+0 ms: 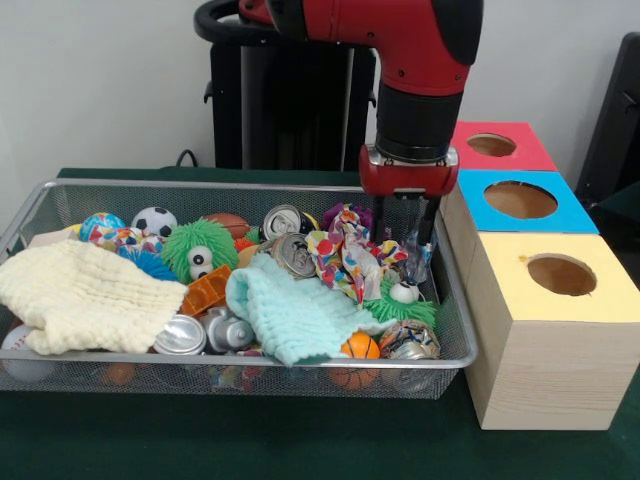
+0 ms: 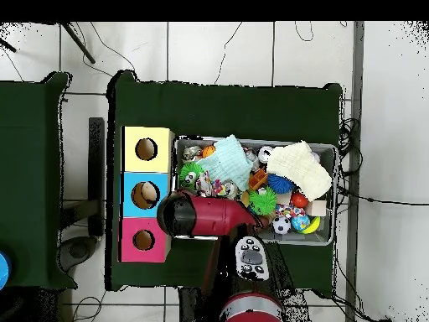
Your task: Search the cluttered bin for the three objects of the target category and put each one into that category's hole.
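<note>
A wire mesh bin [image 1: 250,186] holds a jumble of things. My gripper [image 1: 403,238] reaches down into its right end, open, with its fingers either side of a clear crumpled plastic item and just above a green fuzzy toy [image 1: 405,302]. I cannot tell whether the fingers touch anything. Nearby lie drink cans [image 1: 293,254], a pale blue cloth [image 1: 290,312], a cream cloth [image 1: 85,295], a green fuzzy ball with eyes [image 1: 200,248], a soccer ball [image 1: 154,220] and a small orange ball [image 1: 360,347]. In the overhead view the red arm [image 2: 205,216] hides the gripper.
Three wooden boxes with round holes stand beside the bin: yellow [image 1: 560,300], blue [image 1: 565,212] and red [image 1: 525,158]. From above they are the yellow box [image 2: 161,138], blue box [image 2: 130,180] and red box [image 2: 127,226], left of the bin [image 2: 335,180]. A green cloth covers the table.
</note>
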Tool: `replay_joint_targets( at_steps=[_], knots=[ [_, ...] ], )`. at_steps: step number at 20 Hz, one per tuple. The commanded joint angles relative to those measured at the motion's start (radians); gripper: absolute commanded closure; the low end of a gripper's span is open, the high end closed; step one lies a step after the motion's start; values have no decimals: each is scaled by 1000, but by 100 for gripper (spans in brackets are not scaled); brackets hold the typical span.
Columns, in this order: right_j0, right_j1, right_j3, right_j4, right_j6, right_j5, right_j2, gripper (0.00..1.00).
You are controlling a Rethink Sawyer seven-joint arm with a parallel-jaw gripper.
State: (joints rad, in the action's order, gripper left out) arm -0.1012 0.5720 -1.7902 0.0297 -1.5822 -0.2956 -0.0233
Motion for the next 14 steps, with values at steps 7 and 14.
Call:
replay_joint_targets(
  at_steps=[7,14],
  knots=[
    [-33,-15,-41,64,-123,120,61,0],
    [-42,-19,-75,77,-133,149,62,0]
  ],
)
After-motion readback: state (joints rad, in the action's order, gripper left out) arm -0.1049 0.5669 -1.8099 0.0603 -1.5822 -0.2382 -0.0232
